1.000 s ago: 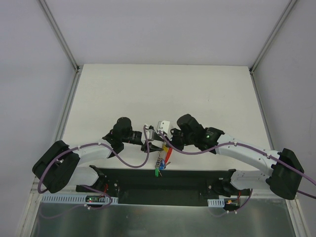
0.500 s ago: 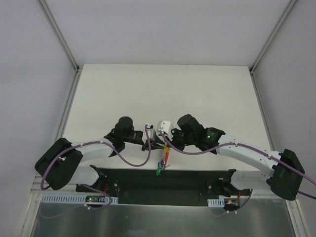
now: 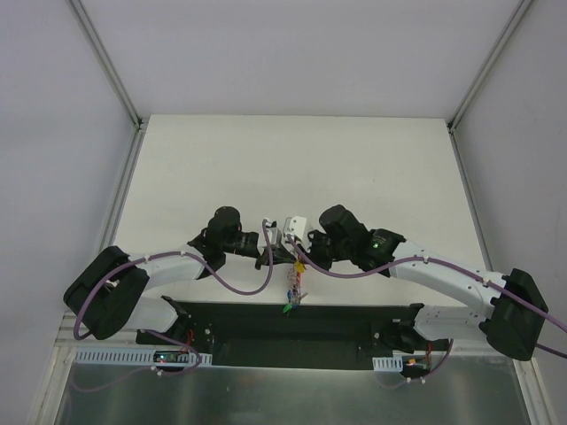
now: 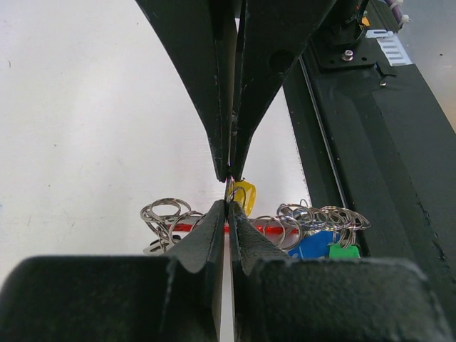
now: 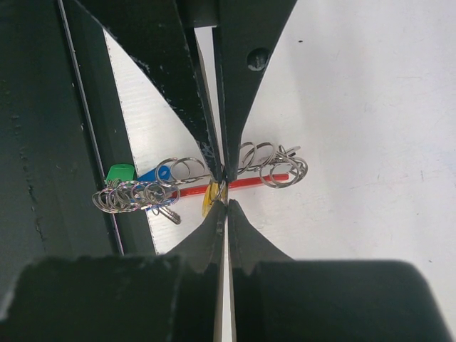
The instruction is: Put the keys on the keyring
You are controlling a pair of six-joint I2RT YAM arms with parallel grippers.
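Observation:
My two grippers meet tip to tip above the table's near edge, the left gripper (image 3: 283, 252) (image 4: 228, 204) against the right gripper (image 3: 300, 257) (image 5: 226, 205). Both are shut on a thin metal ring of the keyring (image 4: 235, 189) that carries the yellow-capped key (image 4: 246, 194) (image 5: 211, 199). A bunch of silver rings (image 4: 167, 217) (image 5: 274, 160) and the red band (image 4: 274, 229) (image 5: 246, 185) hang below them. The blue key (image 4: 313, 246) (image 5: 162, 173) and green key (image 4: 343, 251) (image 5: 120, 173) dangle at the end, seen from above as one bundle of keys (image 3: 290, 295).
A black strip (image 3: 354, 319) runs along the table's near edge, directly under the hanging bunch. The white tabletop (image 3: 292, 168) stretches back to the far wall. Grey walls with metal rails close in both sides.
Both grippers have barely moved, but the left one has closed. The hanging bunch has swung from slanted to nearly straight down.

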